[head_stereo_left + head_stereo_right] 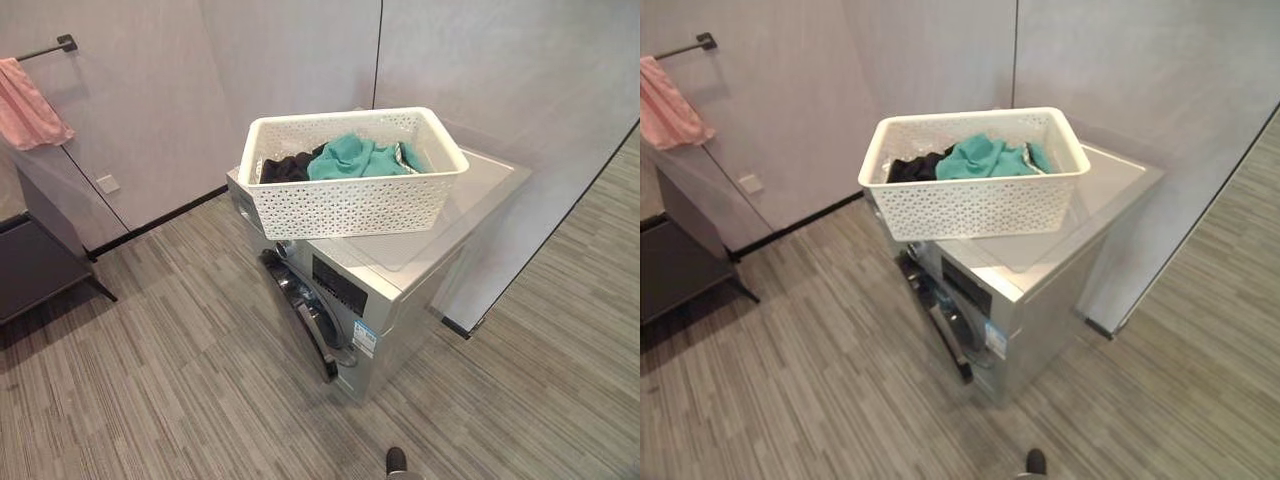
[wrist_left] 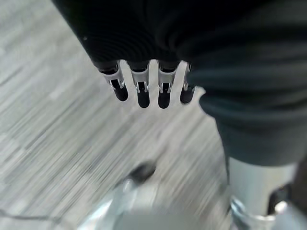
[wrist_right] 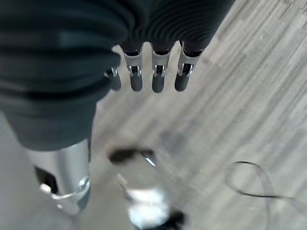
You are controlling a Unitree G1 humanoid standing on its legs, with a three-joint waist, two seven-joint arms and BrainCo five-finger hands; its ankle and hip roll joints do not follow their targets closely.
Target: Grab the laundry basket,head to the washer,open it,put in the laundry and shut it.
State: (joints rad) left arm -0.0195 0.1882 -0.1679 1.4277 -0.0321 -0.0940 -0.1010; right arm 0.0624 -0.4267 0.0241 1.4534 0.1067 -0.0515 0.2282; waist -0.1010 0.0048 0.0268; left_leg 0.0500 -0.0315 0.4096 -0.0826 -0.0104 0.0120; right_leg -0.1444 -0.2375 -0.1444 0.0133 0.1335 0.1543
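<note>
A: Where is the white perforated plastic laundry basket (image 1: 352, 172) sitting right now?

B: It is resting on top of the silver front-loading washing machine (image 1: 400, 290), near the front edge, with one corner hanging a little past it. Teal and black clothes (image 1: 340, 160) are lying loose inside, filling only the lower part.

A: And what are the hands doing?

B: Both are hanging over the grey striped floor (image 1: 180, 380), well apart from the basket. The left hand (image 2: 144, 91) is showing its fingers (image 2: 142, 96) straight and side by side, holding nothing. The right hand (image 3: 148, 76) is doing the same, its fingers (image 3: 158, 81) relaxed and empty.

A: How is the basket going to handle?

B: I am judging it light, since few clothes are in it. The walls are looking stiff but thin, so they may flex under a squeeze. The plastic is probably smooth, so a flat press could slip.

A: Where should the hands be taking hold?

B: The rolled rim at the two short ends is looking best, one hand on each side, fingers hooking under the lip. That keeps it level, so the soft clothes are not spilling.

A: Is the washer door (image 1: 305, 310) standing open?

B: It is looking open, facing the floor side.
</note>
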